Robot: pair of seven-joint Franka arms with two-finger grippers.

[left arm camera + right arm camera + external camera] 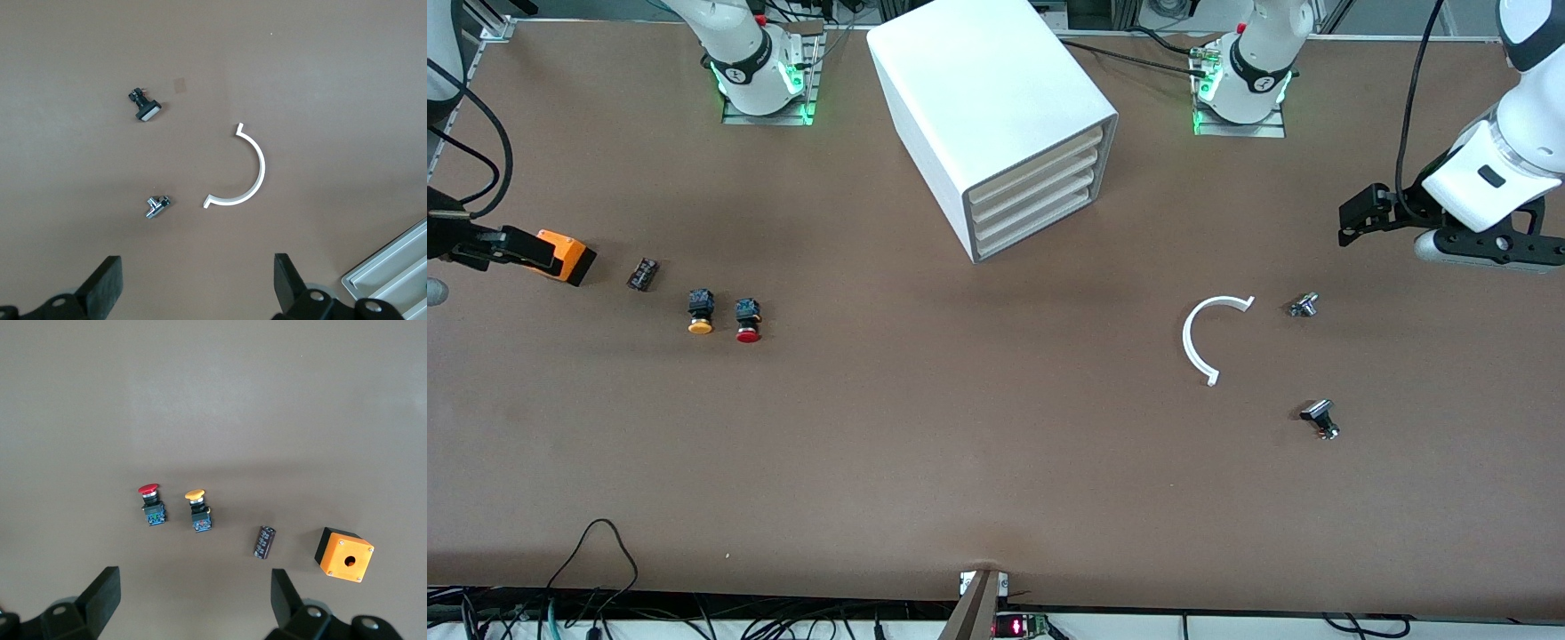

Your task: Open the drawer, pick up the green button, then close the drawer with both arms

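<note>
The drawer is shut, lowest in the cabinet. No green button is seen; it may be inside. Both grippers are held wide and empty, well apart from the cabinet. The orange button or red button could be taken by mistake.

The table is plain matt brown; the cabinet is white, its four slatted drawer fronts pale cream-white in a grey frame; the arc is white; one button has an orange-yellow cap on a black body, the one beside it a red cap on black; the box is orange with black sides; the cylinder is dark brown-black; two small parts are silver and black; both grippers are black; the arms are glossy white
</note>
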